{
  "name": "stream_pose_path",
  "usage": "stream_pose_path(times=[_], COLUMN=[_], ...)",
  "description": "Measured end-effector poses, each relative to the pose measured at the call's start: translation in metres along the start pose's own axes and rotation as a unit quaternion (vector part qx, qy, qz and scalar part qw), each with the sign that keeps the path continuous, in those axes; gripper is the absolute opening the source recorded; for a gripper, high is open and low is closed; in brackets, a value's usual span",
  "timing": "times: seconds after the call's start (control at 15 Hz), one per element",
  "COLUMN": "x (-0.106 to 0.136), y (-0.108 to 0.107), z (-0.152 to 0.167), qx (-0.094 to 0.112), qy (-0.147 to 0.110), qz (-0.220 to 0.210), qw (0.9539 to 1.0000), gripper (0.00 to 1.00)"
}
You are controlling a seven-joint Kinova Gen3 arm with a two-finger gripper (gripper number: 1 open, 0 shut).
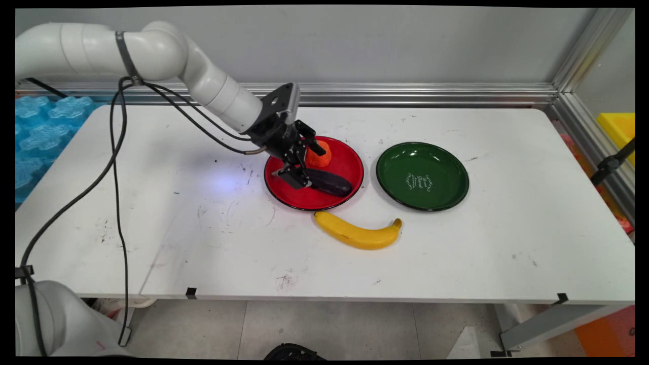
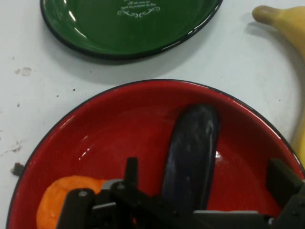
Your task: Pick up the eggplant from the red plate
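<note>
Eggplant (image 1: 329, 182), dark purple, lies on the red plate (image 1: 350, 157) near the desk's middle, beside an orange piece (image 1: 320, 155). Gripper (image 1: 303, 165) stands open wide around its end, not closed.

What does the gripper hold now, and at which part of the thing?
It holds nothing; whether it is about to grasp or has just let go cannot be told. The gripper is low over the red plate, its fingers either side of the near end of the eggplant, beside the orange piece.
</note>
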Motion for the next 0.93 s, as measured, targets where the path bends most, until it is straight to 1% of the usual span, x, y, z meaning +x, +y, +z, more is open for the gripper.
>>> stream_pose_path(times=[0.4,0.93], x=[0.001,-0.003], y=[-0.006,-0.012], z=[0.013,0.026], qx=[-0.004,-0.007], qy=[-0.012,-0.022], qz=[-0.002,-0.01], qw=[0.9999,0.9997], gripper=[1.0,1.0])
